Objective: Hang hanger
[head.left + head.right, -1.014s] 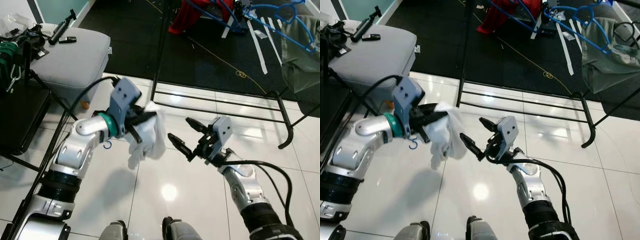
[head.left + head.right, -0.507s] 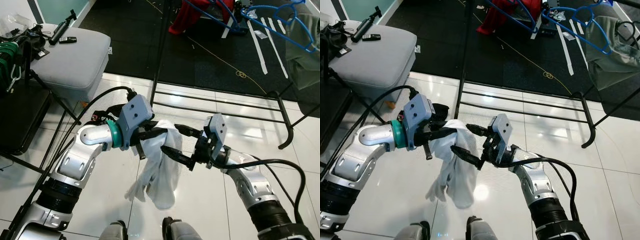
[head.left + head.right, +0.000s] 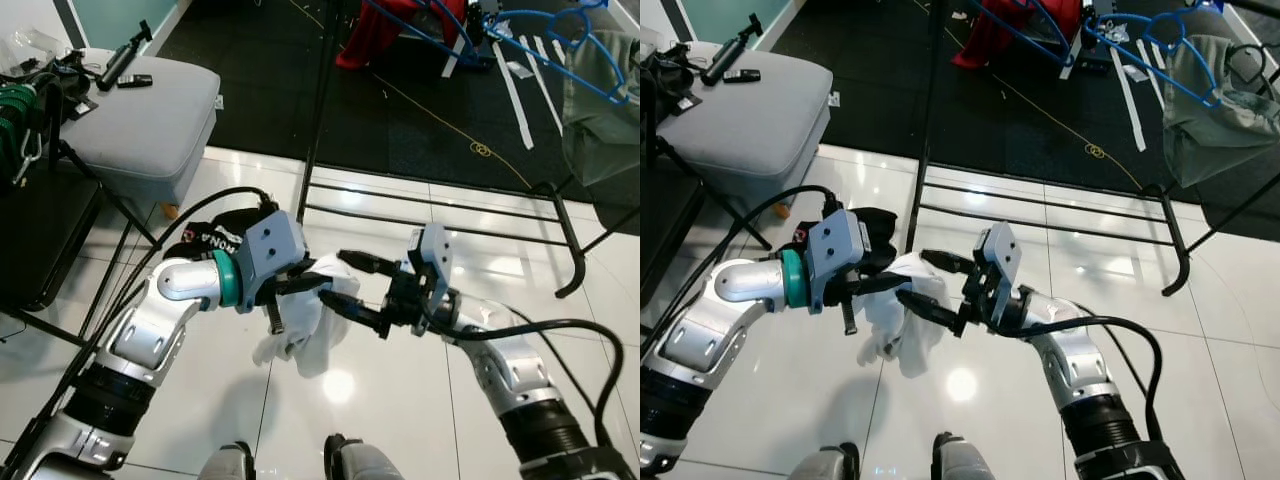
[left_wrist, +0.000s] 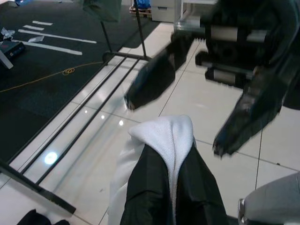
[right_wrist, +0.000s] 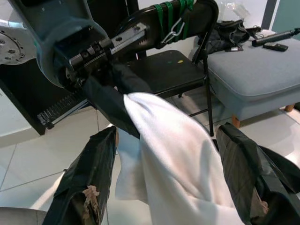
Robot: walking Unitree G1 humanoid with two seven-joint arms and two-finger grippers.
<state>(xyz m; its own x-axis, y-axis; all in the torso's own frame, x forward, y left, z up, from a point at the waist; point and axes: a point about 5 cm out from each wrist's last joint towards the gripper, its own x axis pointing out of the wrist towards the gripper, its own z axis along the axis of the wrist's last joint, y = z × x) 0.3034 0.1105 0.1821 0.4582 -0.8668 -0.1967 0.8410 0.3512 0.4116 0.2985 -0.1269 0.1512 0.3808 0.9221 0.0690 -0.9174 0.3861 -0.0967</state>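
Note:
A white cloth (image 3: 300, 335) hangs in a bunch from my left gripper (image 3: 306, 287), which is shut on its upper fold in front of my body, above the white tile floor. In the left wrist view the cloth (image 4: 165, 138) is pinched between the black fingers (image 4: 147, 187). My right gripper (image 3: 333, 278) is open, one finger on each side of the cloth's top, tips almost touching the left gripper. The right wrist view has the cloth (image 5: 173, 154) lying between its fingers (image 5: 89, 178). Blue hangers (image 3: 565, 45) hang at the far right.
A black clothes rack base (image 3: 440, 215) crosses the floor just ahead, its upright pole (image 3: 322, 90) rising on the left. A grey ottoman (image 3: 140, 120) and a black chair (image 3: 35, 230) stand to my left. A grey-green garment (image 3: 600, 110) hangs far right, red fabric (image 3: 385, 30) behind.
My right gripper has moved left from a gap away until its open fingers straddle the cloth. The left arm swung lower and inward; the cloth, long half a second ago, now hangs bunched.

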